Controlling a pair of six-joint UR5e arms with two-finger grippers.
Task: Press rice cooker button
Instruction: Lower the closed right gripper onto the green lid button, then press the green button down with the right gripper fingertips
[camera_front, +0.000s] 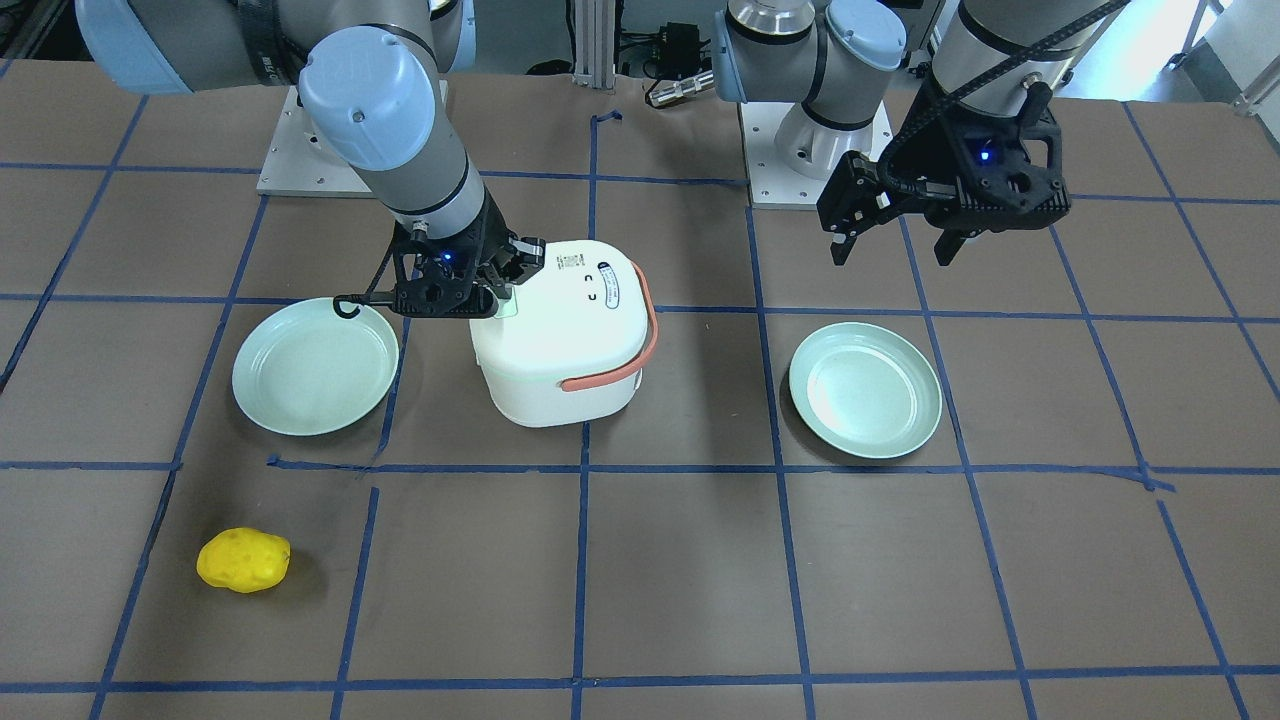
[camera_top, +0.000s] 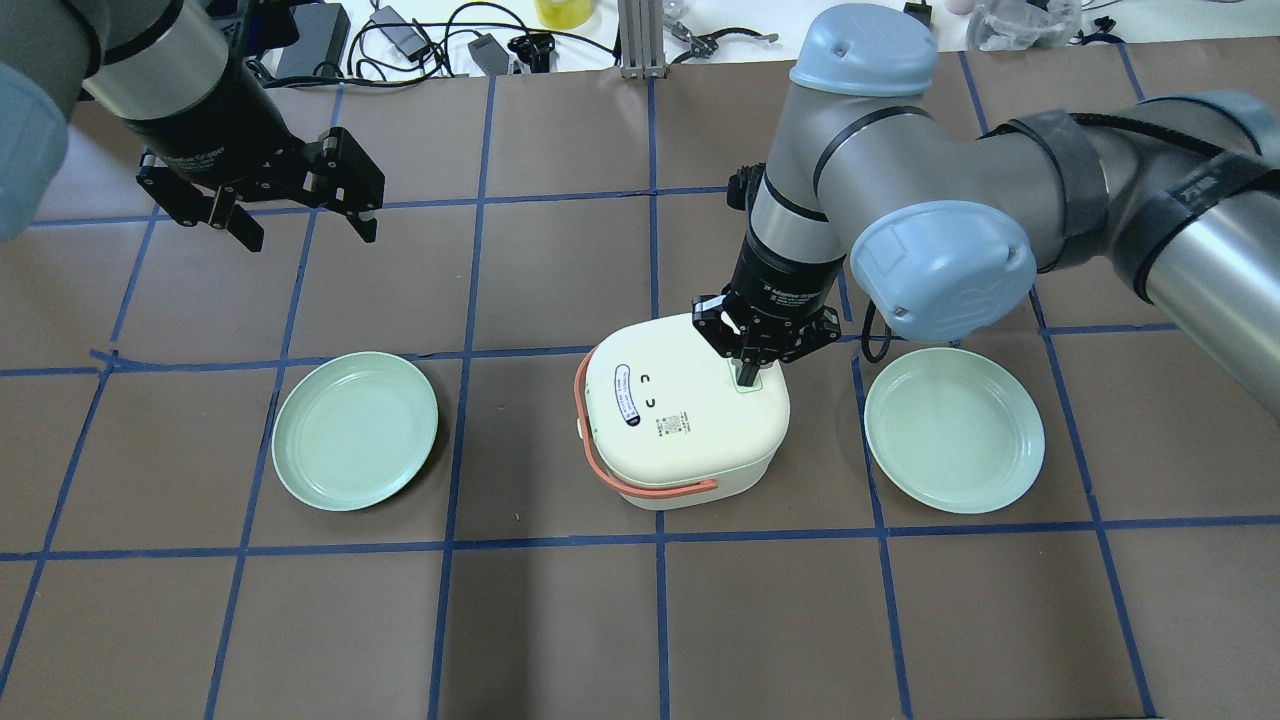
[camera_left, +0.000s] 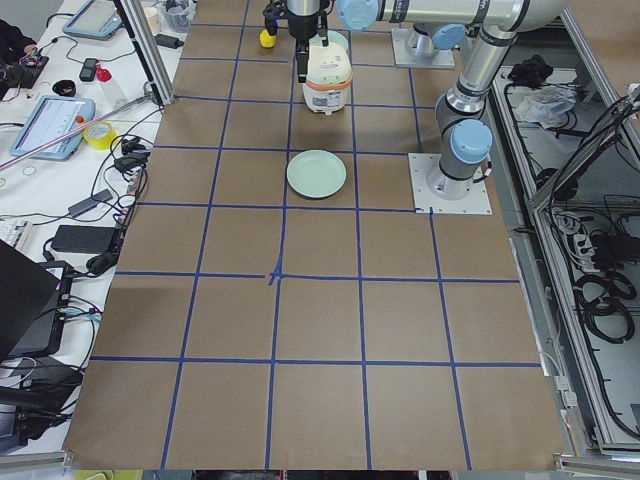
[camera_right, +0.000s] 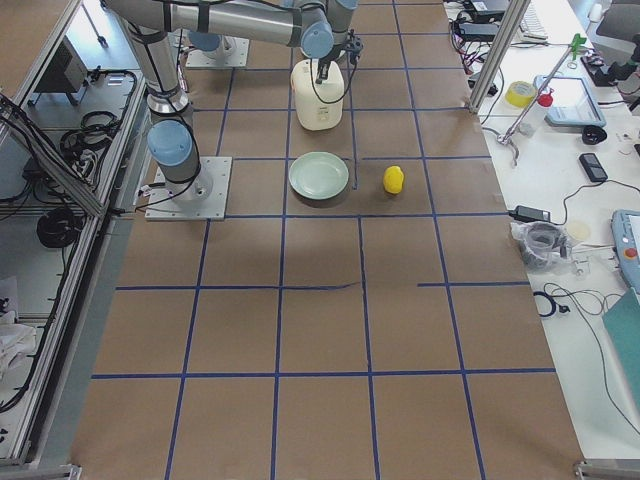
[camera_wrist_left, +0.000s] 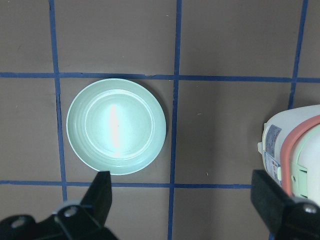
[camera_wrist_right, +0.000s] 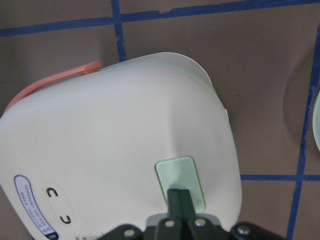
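Observation:
The white rice cooker (camera_top: 690, 440) with an orange handle stands mid-table. Its pale mint-green button (camera_wrist_right: 175, 172) sits on the lid near the edge closest to my right arm. My right gripper (camera_wrist_right: 181, 197) is shut, points down at a slight tilt, and its tips rest on the button's near half. In the overhead view the gripper (camera_top: 748, 375) covers most of the button (camera_top: 757, 381). My left gripper (camera_top: 300, 235) is open and empty. It hangs above the table, away from the cooker, behind a green plate (camera_wrist_left: 116, 125).
Two pale green plates (camera_top: 355, 430) (camera_top: 953, 430) lie on either side of the cooker. A yellow potato-like object (camera_front: 243, 560) lies near the operators' edge on my right. Cables and tools lie beyond the table's far edge.

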